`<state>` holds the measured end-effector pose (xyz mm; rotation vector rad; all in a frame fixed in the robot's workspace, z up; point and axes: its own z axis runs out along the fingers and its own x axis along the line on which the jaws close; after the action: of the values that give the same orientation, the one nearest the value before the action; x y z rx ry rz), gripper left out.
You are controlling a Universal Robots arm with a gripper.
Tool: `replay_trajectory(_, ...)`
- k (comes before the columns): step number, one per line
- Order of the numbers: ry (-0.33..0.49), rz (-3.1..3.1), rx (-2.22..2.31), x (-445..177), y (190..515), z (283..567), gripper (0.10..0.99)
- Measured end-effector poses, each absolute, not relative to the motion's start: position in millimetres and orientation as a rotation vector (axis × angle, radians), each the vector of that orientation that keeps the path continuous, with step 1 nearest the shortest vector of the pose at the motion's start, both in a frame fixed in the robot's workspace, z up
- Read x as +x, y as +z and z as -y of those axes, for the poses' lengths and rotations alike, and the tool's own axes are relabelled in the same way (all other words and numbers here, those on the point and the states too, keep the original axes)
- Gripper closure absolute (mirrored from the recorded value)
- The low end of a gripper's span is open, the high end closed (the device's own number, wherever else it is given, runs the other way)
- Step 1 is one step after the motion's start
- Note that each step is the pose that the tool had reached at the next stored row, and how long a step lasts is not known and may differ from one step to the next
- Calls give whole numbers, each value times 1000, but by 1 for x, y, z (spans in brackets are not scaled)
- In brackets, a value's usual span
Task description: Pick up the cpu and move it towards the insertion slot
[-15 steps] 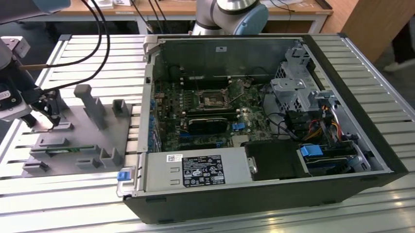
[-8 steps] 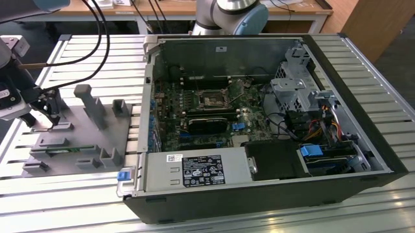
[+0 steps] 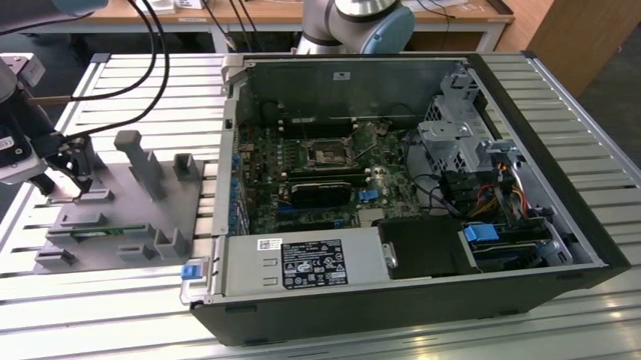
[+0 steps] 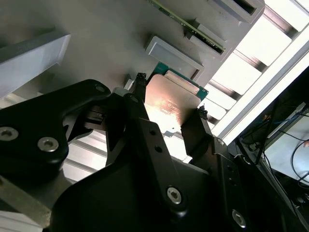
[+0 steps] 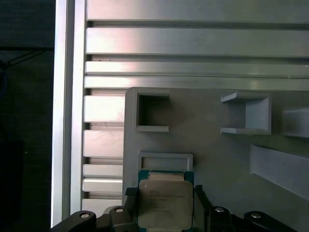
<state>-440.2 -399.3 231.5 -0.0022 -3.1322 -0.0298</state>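
Silver-topped, green-rimmed square cpu [image 5: 164,204] is clamped between the fingers of the black gripper [image 4: 171,99] over an edge of the grey plastic fixture tray [image 5: 217,164], well apart from the metal-framed square insertion slot [image 3: 329,155].

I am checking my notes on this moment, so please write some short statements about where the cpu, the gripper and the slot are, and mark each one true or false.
1. The gripper stands over the grey fixture at the exterior view's left. True.
2. The cpu already sits in the insertion slot. False: it is between the gripper's fingers, at the fixture, apart from the slot.
3. The computer case lies open, its green board in view. True.
4. The cpu's metal top is turned away from both wrist views. False: both show the shiny top.
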Motion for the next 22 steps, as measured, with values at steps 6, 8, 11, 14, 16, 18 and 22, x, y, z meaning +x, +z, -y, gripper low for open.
replay_trajectory(6, -27, 3132, -2, -440, 235, 399, 545)
replay_trajectory(8, -26, 3132, -2, -440, 236, 399, 545)
replay_trajectory(11, -25, 3132, -2, -440, 237, 398, 545)
replay_trajectory(14, -23, 3132, -2, -440, 238, 398, 545)
replay_trajectory(16, -22, 3132, -2, -440, 239, 398, 545)
replay_trajectory(18, -21, 3132, -2, -440, 241, 398, 545)
replay_trajectory(22, -19, 3132, -2, -440, 243, 397, 545)
